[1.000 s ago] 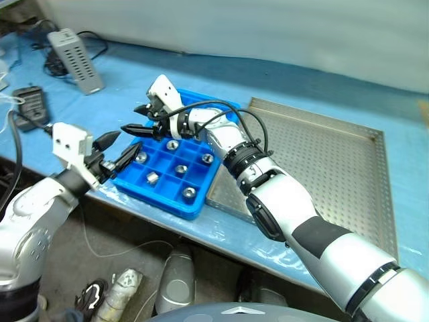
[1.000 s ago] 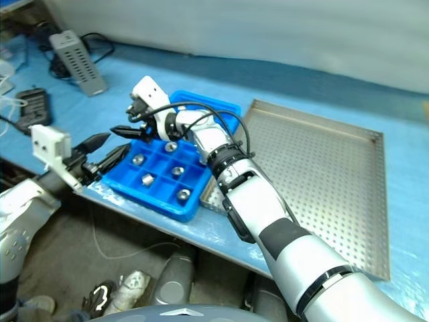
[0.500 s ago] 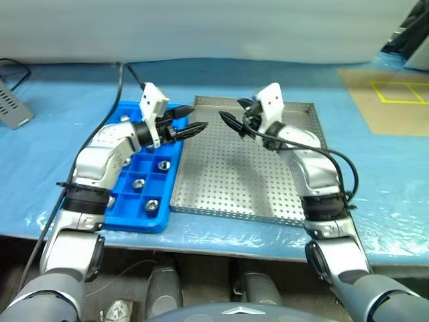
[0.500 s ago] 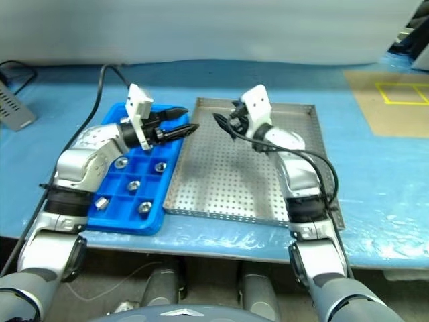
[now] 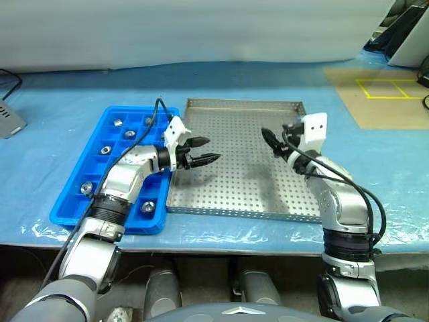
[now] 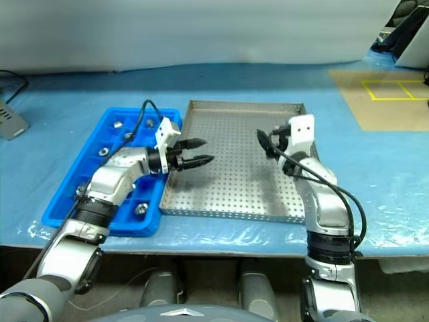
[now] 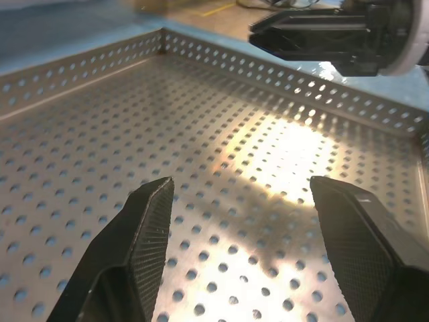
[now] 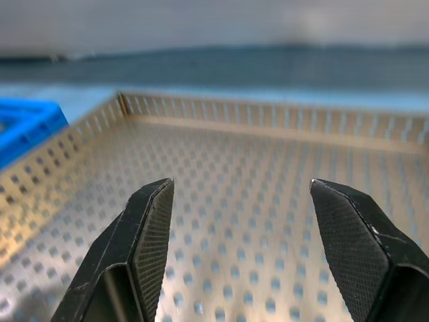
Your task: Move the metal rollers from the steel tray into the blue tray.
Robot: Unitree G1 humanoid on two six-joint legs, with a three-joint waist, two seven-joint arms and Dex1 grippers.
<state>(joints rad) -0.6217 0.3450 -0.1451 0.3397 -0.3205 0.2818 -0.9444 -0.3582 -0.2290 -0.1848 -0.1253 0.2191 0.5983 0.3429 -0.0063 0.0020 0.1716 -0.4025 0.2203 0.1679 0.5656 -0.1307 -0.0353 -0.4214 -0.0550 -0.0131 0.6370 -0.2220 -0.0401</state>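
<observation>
Left eye view: left arm hides blue tray (image 5: 80,181) compartments.

- Workshop or factory test bench here: tabletop (image 5: 53,144) wrapped in blue protective film.
- Yellow tape marking (image 5: 384,88) on a brown mat.
- Perforated steel tray (image 5: 241,201) beside gridded blue tray (image 5: 74,194) of metal rollers (image 5: 147,206).

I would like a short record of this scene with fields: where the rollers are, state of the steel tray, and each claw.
rollers: metal rollers lie in compartments of the blue tray
steel tray: steel tray, no roller seen on its perforated floor
left claw: left claw open, holding nothing, over the steel tray's left part
right claw: right claw open, holding nothing, over the steel tray's right part
</observation>
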